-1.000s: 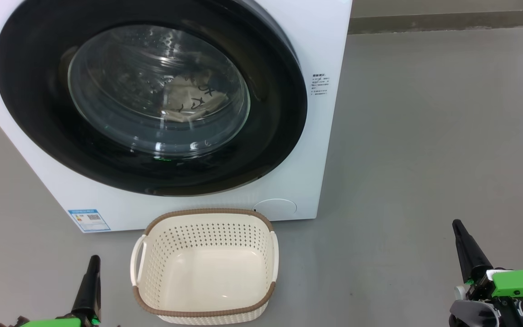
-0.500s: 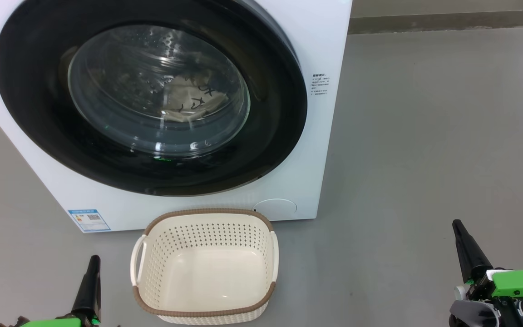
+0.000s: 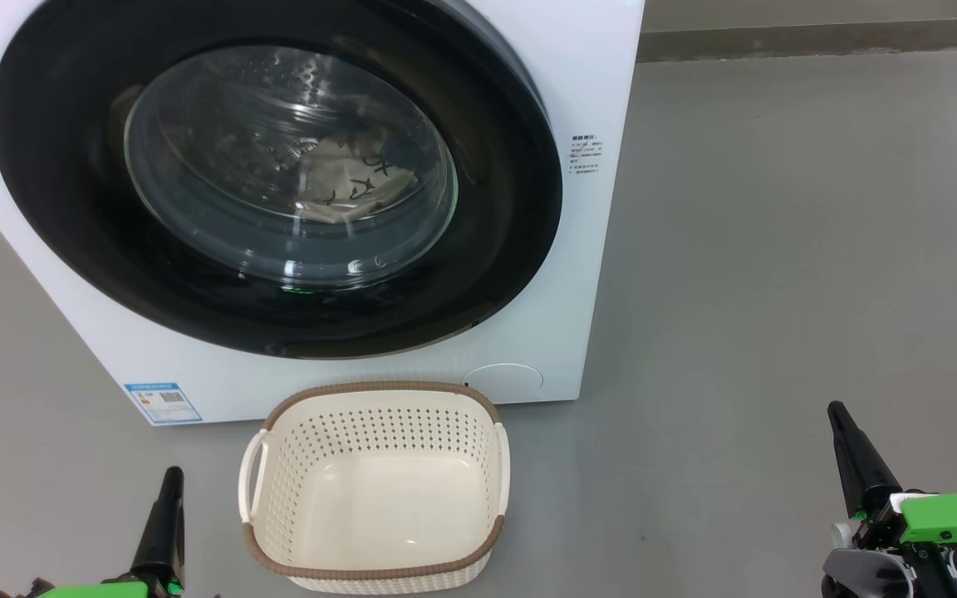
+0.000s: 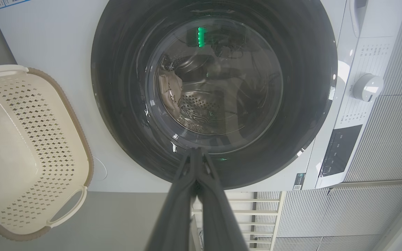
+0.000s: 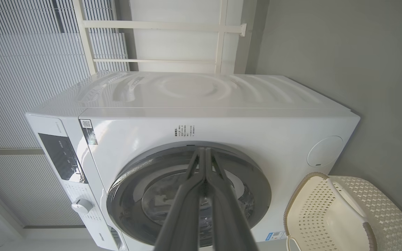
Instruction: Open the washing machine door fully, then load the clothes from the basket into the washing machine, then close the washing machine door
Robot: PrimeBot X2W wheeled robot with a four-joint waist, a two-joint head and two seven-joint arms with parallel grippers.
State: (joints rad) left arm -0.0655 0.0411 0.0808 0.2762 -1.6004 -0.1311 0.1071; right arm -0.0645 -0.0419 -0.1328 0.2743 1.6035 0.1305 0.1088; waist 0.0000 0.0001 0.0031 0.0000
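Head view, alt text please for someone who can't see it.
A white washing machine, round black door shut, cream cloth seen through it. An empty basket sits on the floor before it; the left gripper and right gripper, closed, flank it.

No print on the washing machine (image 3: 603, 66) is legible.

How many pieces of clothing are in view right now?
1: cream cloth with black marks, behind the washing machine door glass. The basket holds none. More may be hidden inside.
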